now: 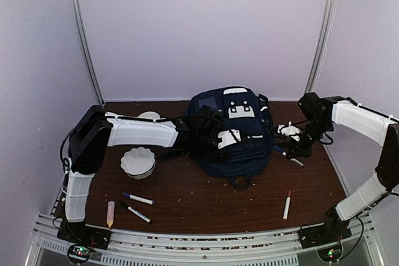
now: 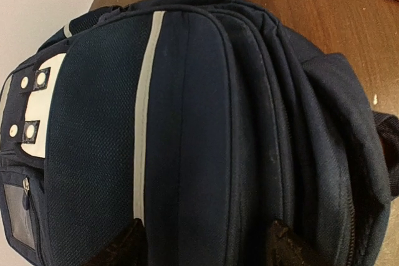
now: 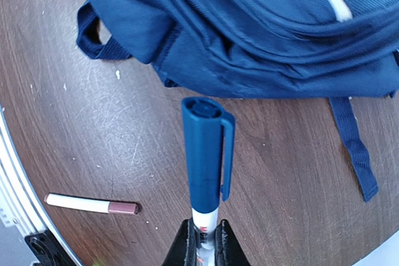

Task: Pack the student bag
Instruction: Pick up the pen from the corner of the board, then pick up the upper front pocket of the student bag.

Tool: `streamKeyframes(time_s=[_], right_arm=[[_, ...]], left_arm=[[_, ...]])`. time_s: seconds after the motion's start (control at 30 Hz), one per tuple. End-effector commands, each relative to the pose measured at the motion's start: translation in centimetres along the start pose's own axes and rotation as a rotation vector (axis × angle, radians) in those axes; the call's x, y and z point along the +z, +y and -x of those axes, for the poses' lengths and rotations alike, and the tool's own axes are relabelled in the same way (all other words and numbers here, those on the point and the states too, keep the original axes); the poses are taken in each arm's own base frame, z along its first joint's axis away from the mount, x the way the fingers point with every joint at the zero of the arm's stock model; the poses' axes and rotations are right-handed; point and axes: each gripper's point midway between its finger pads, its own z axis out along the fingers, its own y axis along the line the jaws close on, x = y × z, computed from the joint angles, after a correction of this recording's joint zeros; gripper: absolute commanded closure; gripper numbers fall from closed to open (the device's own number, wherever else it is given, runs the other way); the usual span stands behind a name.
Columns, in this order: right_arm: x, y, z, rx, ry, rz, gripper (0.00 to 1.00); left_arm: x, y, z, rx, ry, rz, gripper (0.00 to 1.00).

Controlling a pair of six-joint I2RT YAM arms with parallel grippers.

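The student bag (image 1: 240,119) is a navy backpack with white stripes, lying at the table's middle back. It also shows in the left wrist view (image 2: 199,110) and the right wrist view (image 3: 249,17). My left gripper (image 1: 239,137) is over the bag's front. In its wrist view the gripper (image 2: 206,250) is open, its jaws set wide apart against the fabric, one near the white stripe. My right gripper (image 1: 291,147) is just right of the bag. It is shut (image 3: 204,241) on a blue-capped white marker (image 3: 206,154), held above the table with the cap pointing at the bag's edge.
A white scalloped bowl (image 1: 138,162) sits left of the bag. Two markers (image 1: 138,199) (image 1: 135,212) and a small orange-tipped tube (image 1: 110,213) lie at the front left. A red-capped marker (image 1: 287,204) lies at the front right, also in the right wrist view (image 3: 93,204). A bag strap (image 3: 355,147) trails on the table.
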Motion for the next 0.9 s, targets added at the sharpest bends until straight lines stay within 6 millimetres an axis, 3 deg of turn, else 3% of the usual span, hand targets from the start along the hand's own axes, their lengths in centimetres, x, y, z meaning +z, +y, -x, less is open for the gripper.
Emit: streamKeyframes(time_s=[0.0,0.2,0.4,0.57,0.67,0.87], right_arm=[[-1.2,-0.9,1.3,0.048,-0.076,-0.023,1.0],[-1.1,-1.3,1.9,0.064,-0.093,-0.018,1.0],[-1.2,-1.6,2.1,0.06,-0.102,-0.029,1.0],[-1.4,-1.5,2.4,0.059,-0.12,-0.031,1.0],[-1.5,-1.6,2.5,0.054,-0.127,-0.035,1.0],[-2.0,-1.5,3.6,0.033,-0.157,-0.045,1.0]], left_arm=[[0.6,1.7,0.0,0.09,0.031,0.076,0.32],[1.3,3.9,-0.8,0.123,0.109,0.21,0.39],[-0.3,5.5,1.5,0.098,0.056,0.249,0.77],[-2.0,6.0,4.1,0.039,-0.032,0.232,0.88],[-2.9,6.3,5.3,0.016,-0.073,0.221,1.0],[-3.5,7.3,6.0,-0.033,-0.1,0.224,1.0]])
